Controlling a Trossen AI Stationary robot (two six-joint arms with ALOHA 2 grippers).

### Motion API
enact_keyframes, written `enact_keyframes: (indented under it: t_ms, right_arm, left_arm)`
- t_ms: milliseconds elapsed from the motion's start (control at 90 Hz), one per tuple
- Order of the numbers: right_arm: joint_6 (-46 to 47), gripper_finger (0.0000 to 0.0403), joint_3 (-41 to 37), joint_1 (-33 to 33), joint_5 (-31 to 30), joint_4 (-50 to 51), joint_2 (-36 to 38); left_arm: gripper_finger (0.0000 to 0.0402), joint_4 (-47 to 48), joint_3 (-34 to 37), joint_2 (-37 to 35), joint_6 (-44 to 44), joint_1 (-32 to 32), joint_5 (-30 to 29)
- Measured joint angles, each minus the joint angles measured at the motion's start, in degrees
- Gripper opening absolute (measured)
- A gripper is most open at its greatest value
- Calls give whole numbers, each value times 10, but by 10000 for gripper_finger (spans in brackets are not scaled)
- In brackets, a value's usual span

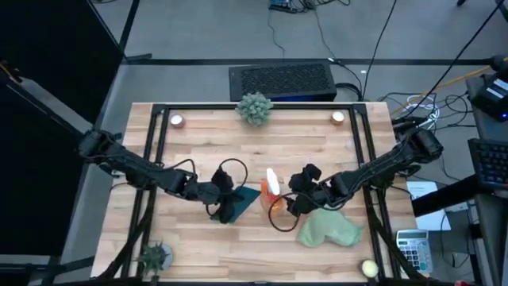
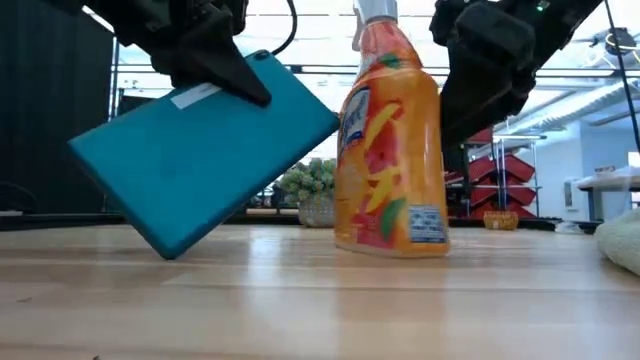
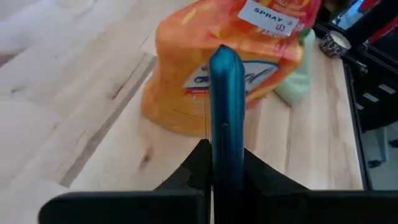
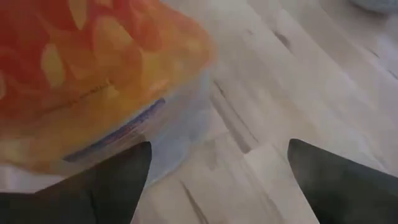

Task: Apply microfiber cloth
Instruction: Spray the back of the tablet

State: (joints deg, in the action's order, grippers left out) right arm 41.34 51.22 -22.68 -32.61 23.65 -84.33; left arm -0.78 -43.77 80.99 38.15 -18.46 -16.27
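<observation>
The pale green microfiber cloth (image 1: 329, 229) lies rumpled on the table at the near right, touched by neither gripper; it also shows in the low view's right edge (image 2: 625, 240). My left gripper (image 3: 224, 180) is shut on a teal tablet (image 2: 205, 150) at mid-table. An orange spray bottle (image 2: 390, 150) stands upright just right of the tablet. My right gripper (image 4: 217, 186) hovers open beside the bottle's middle, between bottle and cloth, with only bare wood between its fingers. My left gripper pinches the teal tablet across its thickness, one finger (image 3: 199, 168) on each flat face, at its upper edge (image 2: 215, 90). The fingers slant down from the table's left. The tablet hangs tilted, its lowest corner (image 2: 170, 252) at or just above the table; which, I cannot tell.
Spiky green plants stand at the far middle (image 1: 254, 107) and the near-left corner (image 1: 155, 256). Two small candles (image 1: 177, 121) (image 1: 338, 117) sit near the far corners. A yellow ball (image 1: 369, 268) lies at the near right. Bare wood lies along the near edge.
</observation>
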Motion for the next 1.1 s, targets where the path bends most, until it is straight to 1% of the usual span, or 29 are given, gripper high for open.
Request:
enact_keyframes:
  t_ms: [167, 222, 267, 411, 489, 544, 644, 722, 822, 967, 1100]
  right_arm:
    - [0, 361, 0, 0, 0, -7, 0]
    - [-1, 361, 0, 0, 4, 13, 4]
    - [-2, 361, 6, -1, 23, 44, 12]
    - [-5, 361, 54, -15, 84, 126, 56]
    - [-20, 361, 73, -27, 93, 132, 79]
    - [-49, 361, 76, -35, 83, 113, 93]
    - [-124, 361, 76, -40, 35, 54, 101]
    - [-150, 361, 75, -33, 11, 37, 100]
    - [-160, 368, 75, -23, 9, 23, 94]
    - [-179, 395, 75, -24, 8, 7, 83]
    - [-185, 396, 75, -23, 10, -8, 66]
  left_arm:
    - [12, 0, 0, 0, -1, 2, 0]
    - [12, 1, 0, -1, -1, 2, 6]
    - [12, 9, 0, -9, -2, 0, 10]
    - [12, 68, -7, -65, -17, -13, 6]
    - [12, 77, -13, -106, -33, -12, -10]
    - [12, 76, -14, -134, -47, -6, -21]
    - [12, 77, -14, -164, -72, 12, -23]
    - [12, 76, -14, -178, -75, 27, -23]
    - [12, 77, -14, -185, -75, 40, -22]
    - [12, 81, -14, -185, -76, 56, -6]
    - [12, 82, -14, -185, -79, 71, 9]
